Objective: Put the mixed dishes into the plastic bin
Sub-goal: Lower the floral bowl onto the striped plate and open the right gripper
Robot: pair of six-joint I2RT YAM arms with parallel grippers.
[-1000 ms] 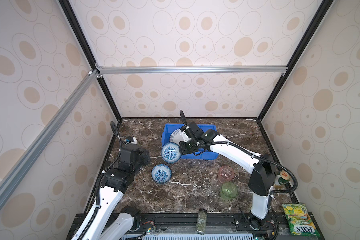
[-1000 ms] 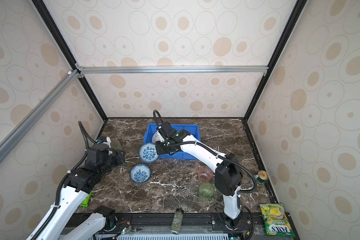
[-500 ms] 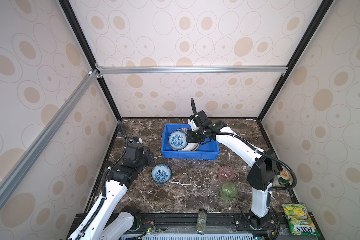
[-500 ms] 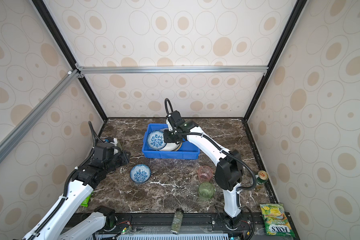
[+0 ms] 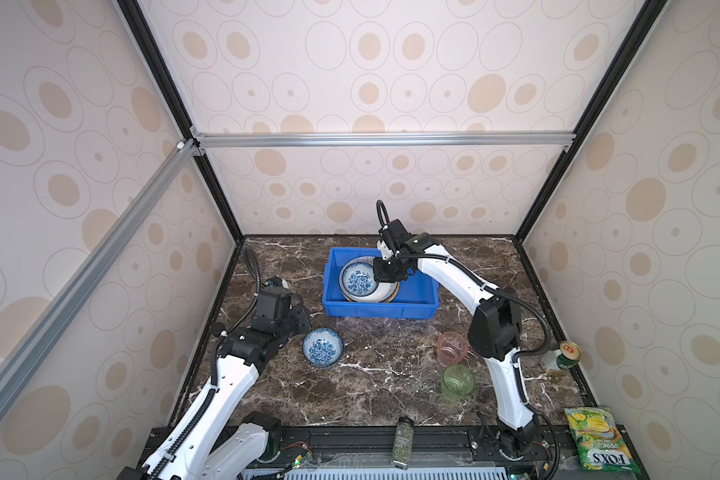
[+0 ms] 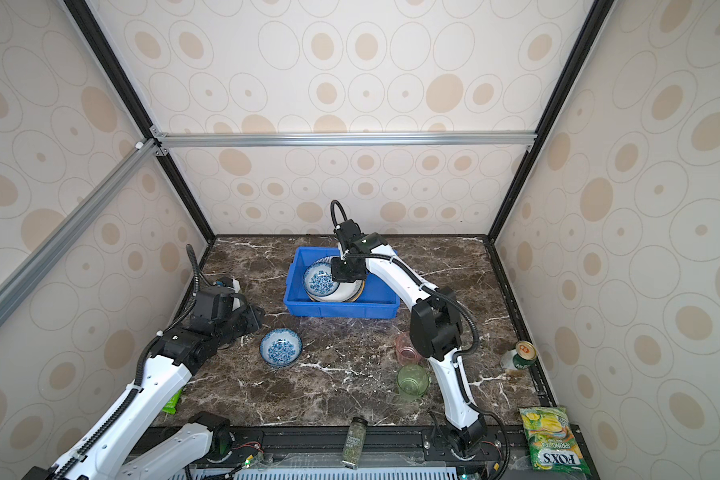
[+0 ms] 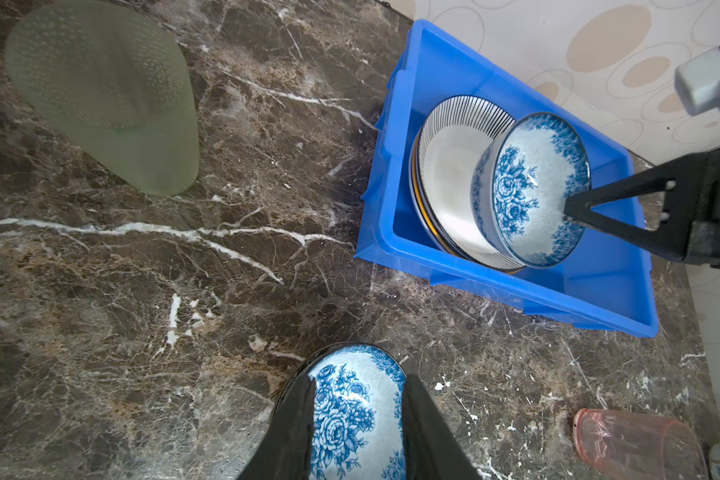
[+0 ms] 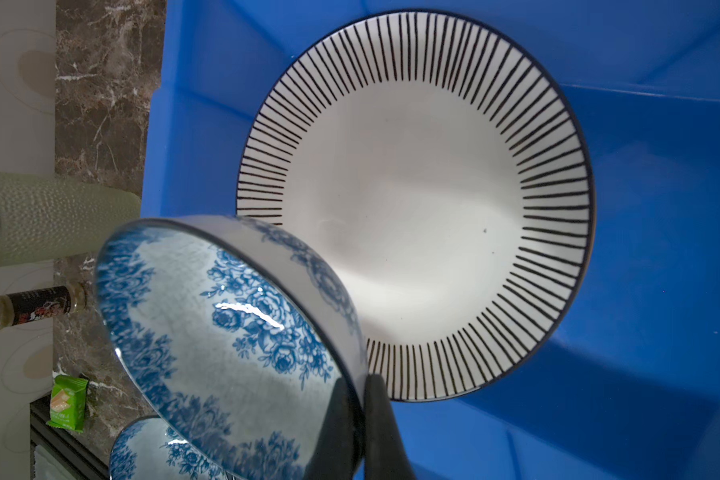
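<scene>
Right wrist view, please. Which step?

Carrying a bowl in. Shows the right gripper (image 8: pixel 358 380) clamped tight on the rim of a blue-white floral bowl (image 8: pixel 225 332), tilted and held above the striped plate (image 8: pixel 412 187) already lying in the plastic bin (image 5: pixel 379 309).

Where in a top view?

Just below centre of frame, inside the blue walls, over the plate's left part. Not yet set down, by the look of it.

And the left gripper (image 7: pixel 358 380)?

Sits left of centre in both top views, fingers apart, gripping nothing. Hangs just beside the second floral bowl (image 5: pixel 323 347) on the marble tabletop (image 5: pixel 391 395); hard to rule out contact with its rim from the left wrist view, though probably clear of it.

Next move?

Calls for lowering the held bowl level onto the plate, then parting the fingers and lifting straight out. Could clink or slide if dropped tilted. Leaves the second bowl, the pink cup (image 5: pixel 452 347) and the green cup (image 5: pixel 457 381), lower right of centre, to follow.
</scene>
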